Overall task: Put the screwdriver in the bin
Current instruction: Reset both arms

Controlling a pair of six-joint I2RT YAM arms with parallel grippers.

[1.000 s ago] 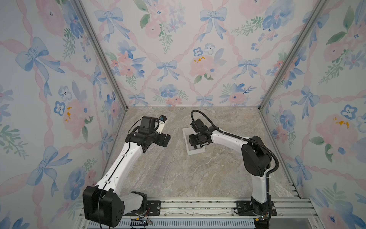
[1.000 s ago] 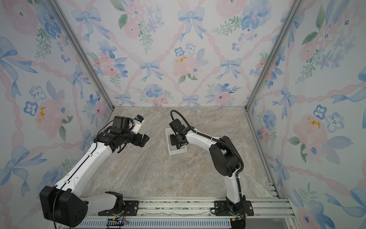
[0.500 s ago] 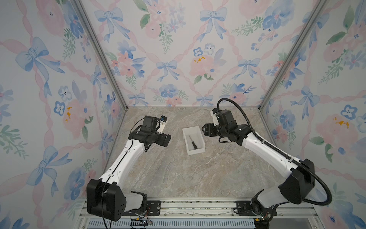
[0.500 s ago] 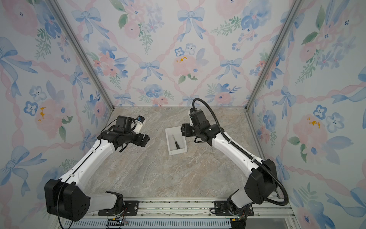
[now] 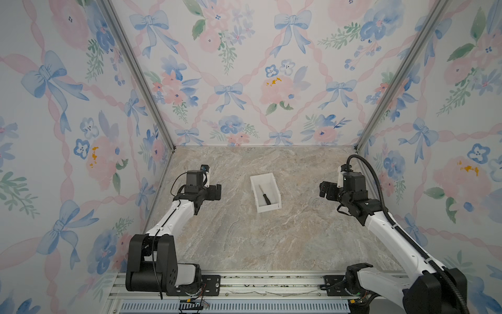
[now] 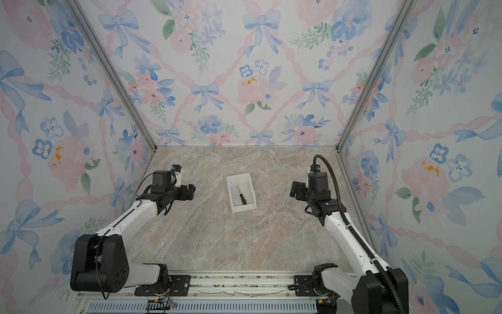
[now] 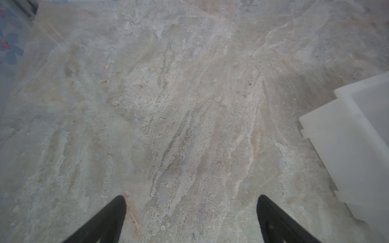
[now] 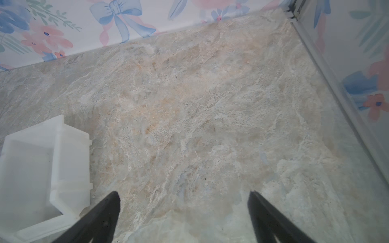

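Observation:
The screwdriver, black handle and thin grey shaft, lies flat on the floor of the white bin in both top views, handle toward the front. My left gripper hangs open to the left of the bin, nothing between its fingers. My right gripper hangs open well to the right of the bin, also empty. The left wrist view catches the bin's outer wall, its rim and a bit of its inside. In the right wrist view, part of the bin shows, but the screwdriver is out of sight.
The marble tabletop is boxed in by floral walls at the back and both sides. A metal corner post stands near my right gripper. An aluminium rail carrying both arm bases runs along the front edge.
My right gripper opened, left the screwdriver in the bin, and drew back far to the right. The left arm pulled back a little to the left.

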